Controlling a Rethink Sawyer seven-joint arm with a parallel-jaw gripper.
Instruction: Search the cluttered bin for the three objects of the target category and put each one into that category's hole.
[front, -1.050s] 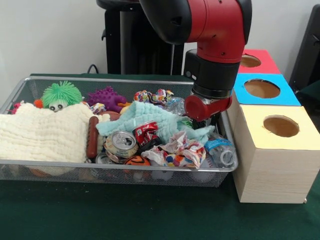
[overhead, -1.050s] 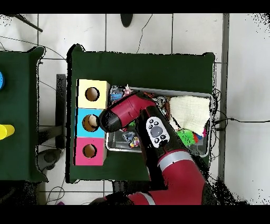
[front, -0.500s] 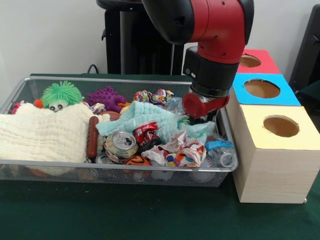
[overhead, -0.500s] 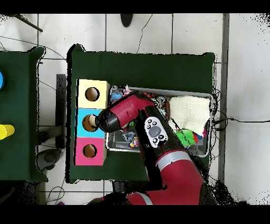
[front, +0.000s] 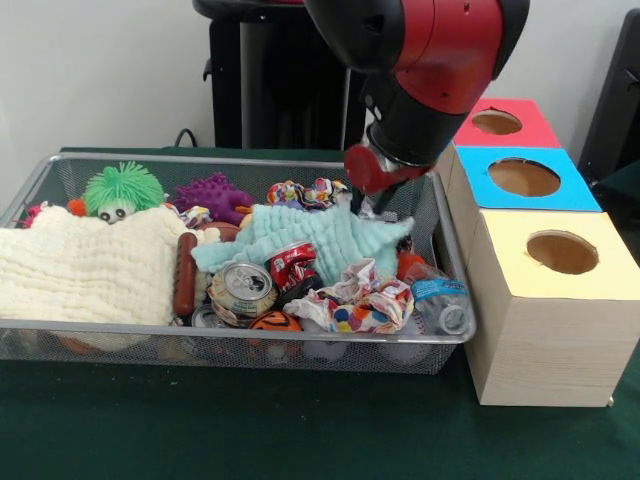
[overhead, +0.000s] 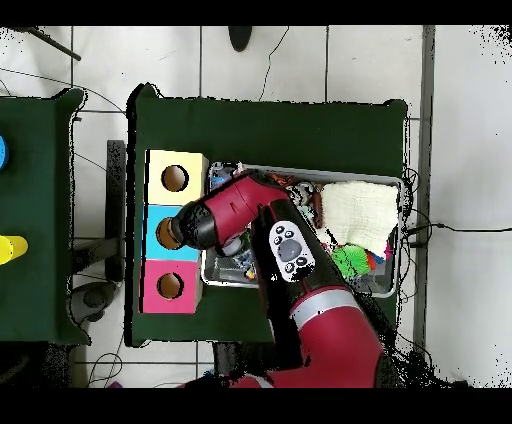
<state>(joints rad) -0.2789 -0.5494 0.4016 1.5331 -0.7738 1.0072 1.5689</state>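
Front view: the claw (front: 368, 200), state impossible to tell, hangs above the mint cloth (front: 320, 235) at the cluttered bin's (front: 240, 340) far right, three box holes apparently unfilled.

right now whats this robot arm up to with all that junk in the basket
The red and black robot arm is lifted above the right end of the wire mesh basket of clutter, close to the three wooden boxes with red, blue and yellow holed tops. Its hand is at the basket's far right, just above the pale green cloth; whether it holds anything cannot be seen. Crushed cans, wrappers and toys still fill the basket.
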